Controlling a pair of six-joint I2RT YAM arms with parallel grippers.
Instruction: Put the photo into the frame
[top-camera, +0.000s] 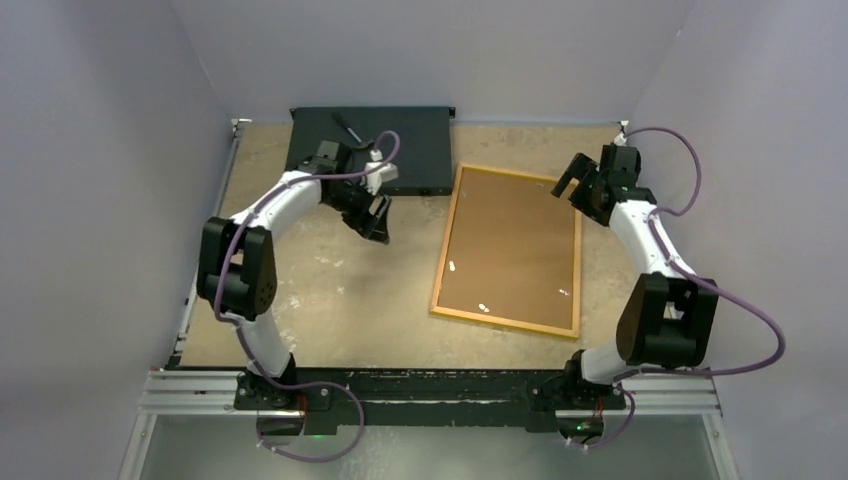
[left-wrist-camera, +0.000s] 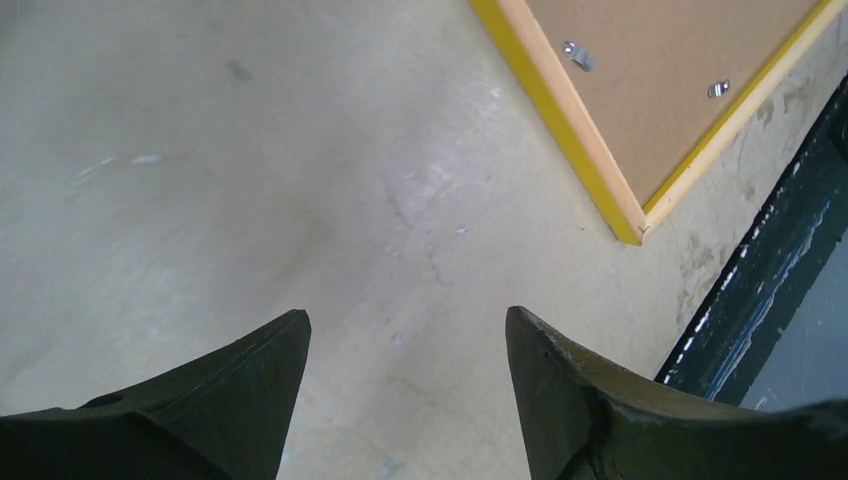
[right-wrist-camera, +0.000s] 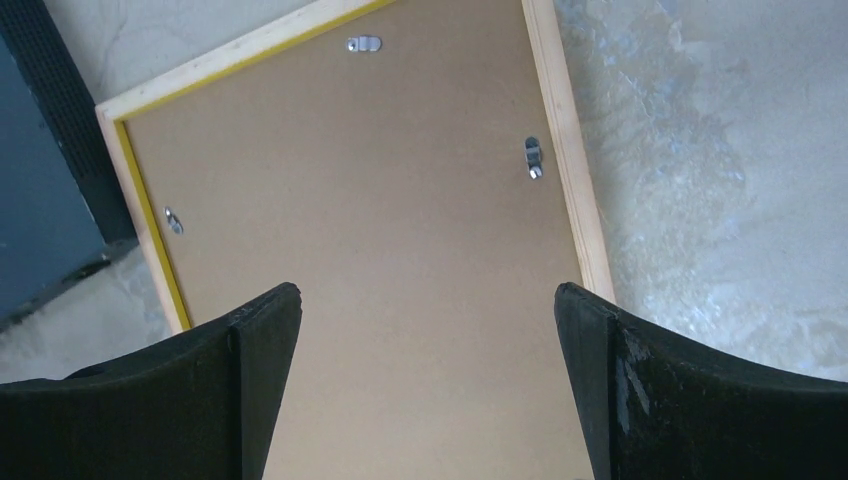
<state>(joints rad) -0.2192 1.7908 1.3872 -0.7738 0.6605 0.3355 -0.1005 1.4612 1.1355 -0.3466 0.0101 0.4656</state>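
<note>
The frame lies face down right of the table's centre, its yellow-orange border around a brown backing board held by small metal clips. The photo is hidden or out of view. My left gripper hangs open over bare table left of the frame, with nothing between its fingers. My right gripper is open above the frame's far right part, the backing board showing between its fingers; it holds nothing.
A flat black box lies at the back left, close to the frame's far left corner. A black rail runs along the near table edge. Purple walls close in the sides and back.
</note>
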